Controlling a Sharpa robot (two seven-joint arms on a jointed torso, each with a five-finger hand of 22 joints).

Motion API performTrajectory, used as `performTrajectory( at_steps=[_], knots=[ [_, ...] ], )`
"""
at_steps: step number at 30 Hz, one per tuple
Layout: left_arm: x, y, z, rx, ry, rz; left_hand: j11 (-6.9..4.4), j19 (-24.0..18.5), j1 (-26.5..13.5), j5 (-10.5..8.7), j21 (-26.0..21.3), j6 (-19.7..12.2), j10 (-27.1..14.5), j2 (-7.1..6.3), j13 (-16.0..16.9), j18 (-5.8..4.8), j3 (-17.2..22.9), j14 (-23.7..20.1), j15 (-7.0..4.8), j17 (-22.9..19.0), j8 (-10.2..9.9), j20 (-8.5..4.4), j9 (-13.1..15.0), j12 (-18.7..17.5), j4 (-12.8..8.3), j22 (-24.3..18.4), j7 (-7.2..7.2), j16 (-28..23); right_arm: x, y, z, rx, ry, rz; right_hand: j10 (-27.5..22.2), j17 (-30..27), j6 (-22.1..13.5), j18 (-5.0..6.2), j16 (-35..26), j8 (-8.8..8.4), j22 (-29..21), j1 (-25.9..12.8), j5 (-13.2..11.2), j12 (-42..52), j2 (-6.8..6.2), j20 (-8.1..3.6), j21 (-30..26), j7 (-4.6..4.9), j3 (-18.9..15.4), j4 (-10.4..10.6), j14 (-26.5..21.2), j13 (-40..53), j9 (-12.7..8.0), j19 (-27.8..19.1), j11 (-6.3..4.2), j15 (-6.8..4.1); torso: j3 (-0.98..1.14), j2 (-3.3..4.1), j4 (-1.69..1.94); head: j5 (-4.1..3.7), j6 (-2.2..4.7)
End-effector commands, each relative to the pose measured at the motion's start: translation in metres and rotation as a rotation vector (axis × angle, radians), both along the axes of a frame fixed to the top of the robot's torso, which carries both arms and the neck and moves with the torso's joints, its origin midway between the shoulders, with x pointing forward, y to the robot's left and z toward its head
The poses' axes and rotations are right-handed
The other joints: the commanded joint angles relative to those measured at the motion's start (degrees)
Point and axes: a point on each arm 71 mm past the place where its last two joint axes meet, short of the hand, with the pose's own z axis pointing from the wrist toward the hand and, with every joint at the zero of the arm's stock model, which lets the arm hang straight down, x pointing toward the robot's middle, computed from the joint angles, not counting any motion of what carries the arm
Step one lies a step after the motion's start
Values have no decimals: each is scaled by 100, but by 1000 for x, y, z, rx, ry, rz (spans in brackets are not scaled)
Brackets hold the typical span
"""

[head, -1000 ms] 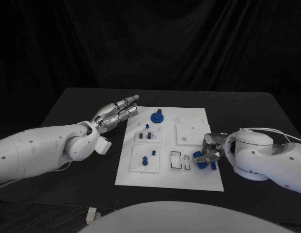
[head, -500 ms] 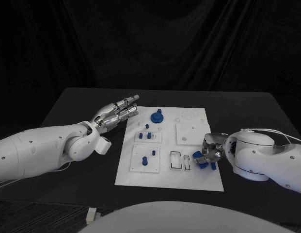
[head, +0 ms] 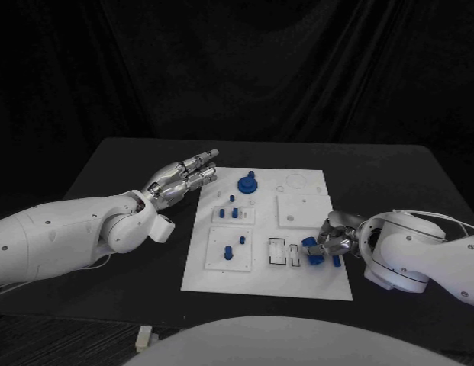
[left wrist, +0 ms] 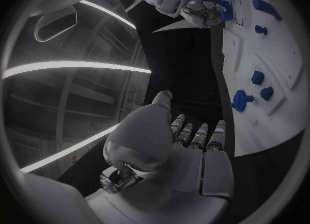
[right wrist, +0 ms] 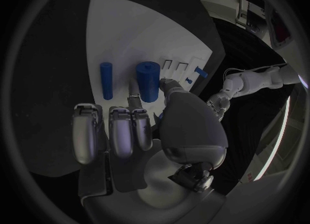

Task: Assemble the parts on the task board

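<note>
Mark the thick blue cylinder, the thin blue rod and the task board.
thick blue cylinder [right wrist: 148, 80]: right wrist view, its side wall.
thin blue rod [right wrist: 106, 81]: right wrist view, mid-length.
task board [head: 303, 288]: head view, bare near corner.

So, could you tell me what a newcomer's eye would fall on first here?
Probably the white task board mid-table, dotted with small blue parts. Next, the right hand at the board's near right corner, its fingers at a fat blue cylinder. The left hand hovers open beside the board's far left edge.
</note>
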Motion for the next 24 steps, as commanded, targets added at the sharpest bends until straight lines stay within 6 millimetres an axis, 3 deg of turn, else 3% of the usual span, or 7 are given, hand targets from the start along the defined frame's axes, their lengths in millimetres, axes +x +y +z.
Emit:
performTrajectory(
  at_steps=[1,15,24],
  knots=[
    [-1,-2,0,-19,-3,-8,57,34,-1,21,9,-10,3,30,-5,50,10,-8,43,-4,15,15,3,-20,-20,1,7,-18,0,0,3,112,44,-127,607,1295,7,-15,-25,37,1409,162,385,15,170,38,27,-52,1020,-992,570,1507,141,469,0,-30,0,0,2,-13,-1],
    [-1,-2,0,-19,-2,-7,62,36,-4,19,10,-17,3,30,-5,50,10,-7,46,-4,14,15,2,-20,-22,3,3,-17,-1,10,1,156,122,-158,607,1263,-79,-11,-37,67,1404,-24,31,15,221,39,14,-50,1089,-1018,565,1507,182,462,1,-28,1,4,5,25,-1],
    [-1,-2,0,-20,-2,-9,62,36,-4,19,10,-17,3,30,-5,50,10,-7,46,-4,14,15,2,-20,-22,3,3,-17,-1,26,0,160,138,-121,607,1248,-97,-11,-41,82,1403,-160,-297,15,247,42,14,-53,1094,-999,562,1507,181,461,1,-26,-2,1,5,-15,-1]
  ],
)
